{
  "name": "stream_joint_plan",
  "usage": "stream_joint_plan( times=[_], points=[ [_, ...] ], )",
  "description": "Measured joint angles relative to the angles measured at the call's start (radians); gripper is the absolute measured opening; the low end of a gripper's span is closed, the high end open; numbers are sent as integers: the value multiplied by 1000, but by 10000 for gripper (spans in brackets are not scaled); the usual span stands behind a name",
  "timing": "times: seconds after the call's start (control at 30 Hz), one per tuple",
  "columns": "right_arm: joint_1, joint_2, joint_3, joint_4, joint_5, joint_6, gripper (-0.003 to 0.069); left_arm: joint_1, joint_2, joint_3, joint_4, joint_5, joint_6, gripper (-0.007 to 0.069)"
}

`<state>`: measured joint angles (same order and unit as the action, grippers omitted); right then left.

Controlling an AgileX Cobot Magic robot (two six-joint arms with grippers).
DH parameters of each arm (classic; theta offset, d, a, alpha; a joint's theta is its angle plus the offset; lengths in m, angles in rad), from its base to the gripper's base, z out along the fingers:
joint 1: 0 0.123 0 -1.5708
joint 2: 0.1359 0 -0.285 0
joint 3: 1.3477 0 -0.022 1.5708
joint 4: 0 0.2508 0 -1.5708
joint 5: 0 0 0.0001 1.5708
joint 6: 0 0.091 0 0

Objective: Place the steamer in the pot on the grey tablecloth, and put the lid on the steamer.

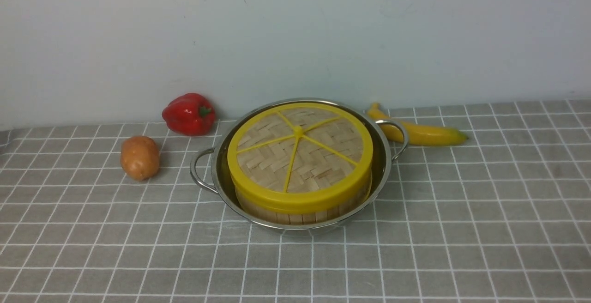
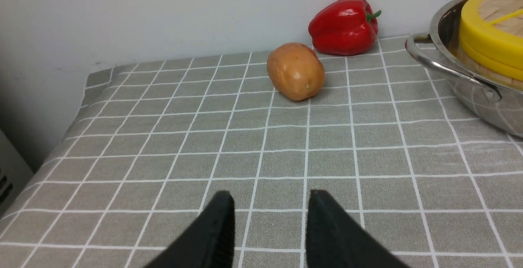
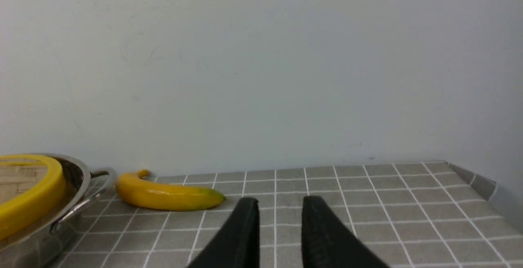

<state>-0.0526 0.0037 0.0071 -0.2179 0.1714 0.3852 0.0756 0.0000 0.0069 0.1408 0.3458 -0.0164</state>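
Both claws, left claw (image 2: 271, 202) and right claw (image 3: 281, 204), are apart with nothing in them, likely because the job looks done: the steamer (image 1: 295, 218) sits in the pot (image 1: 306, 227), and the lid (image 1: 300, 155) covers it to keep the food in.

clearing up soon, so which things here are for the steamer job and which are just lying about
For the job:
- bamboo steamer, in the pot
- stainless-steel pot
- woven bamboo lid, on the steamer
- grey tablecloth, under the pot

Just lying about:
- red bell pepper
- potato
- banana
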Motion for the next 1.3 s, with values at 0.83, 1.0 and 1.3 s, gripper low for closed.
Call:
stream_joint_plan(
  times=[0.83, 1.0, 1.3],
  points=[
    [0, -4, 2, 34, 164, 3, 240, 0, 0, 0, 0, -1, 0, 243],
    [0, -4, 2, 34, 164, 3, 240, 0, 0, 0, 0, -1, 0, 243],
    [0, -4, 2, 34, 164, 3, 240, 0, 0, 0, 0, -1, 0, 243]
  ],
)
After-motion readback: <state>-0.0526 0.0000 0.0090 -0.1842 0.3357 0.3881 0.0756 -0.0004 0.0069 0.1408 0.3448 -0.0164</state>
